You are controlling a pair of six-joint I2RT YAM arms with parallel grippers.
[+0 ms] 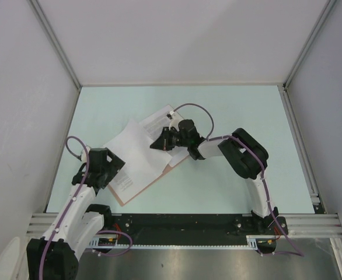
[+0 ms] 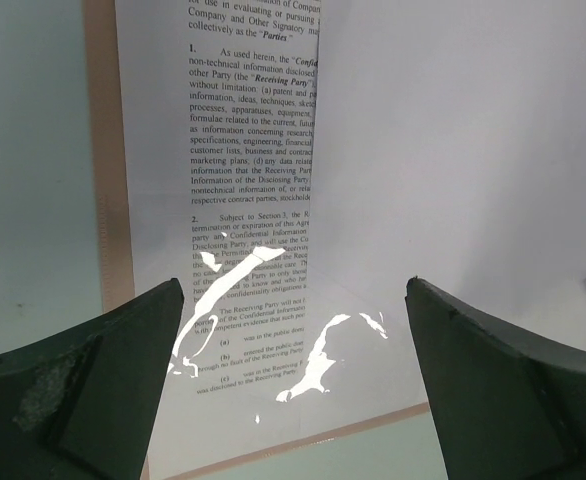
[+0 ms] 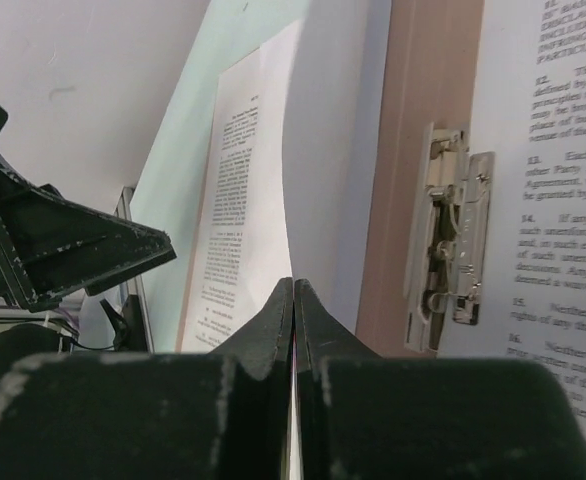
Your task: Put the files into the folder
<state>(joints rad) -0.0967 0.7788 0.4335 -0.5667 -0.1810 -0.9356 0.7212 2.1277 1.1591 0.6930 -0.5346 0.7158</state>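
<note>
White sheet (image 3: 333,120) pinched edge-on in the right hand (image 3: 293,283): lay it flat over the folder (image 3: 428,80); the spread left hand (image 2: 293,290) could steady that.

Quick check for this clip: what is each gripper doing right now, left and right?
Left gripper: open, holding nothing.
Right gripper: shut on a paper sheet, pinching its edge.

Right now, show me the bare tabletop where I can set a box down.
Bare pale green tabletop: the far strip along the back wall, the whole right side beyond the right arm, and the near-centre patch before the black base rail. Crowded centre-left: white printed paper sheets, salmon-brown card folder, open left gripper, shut right gripper.
</note>
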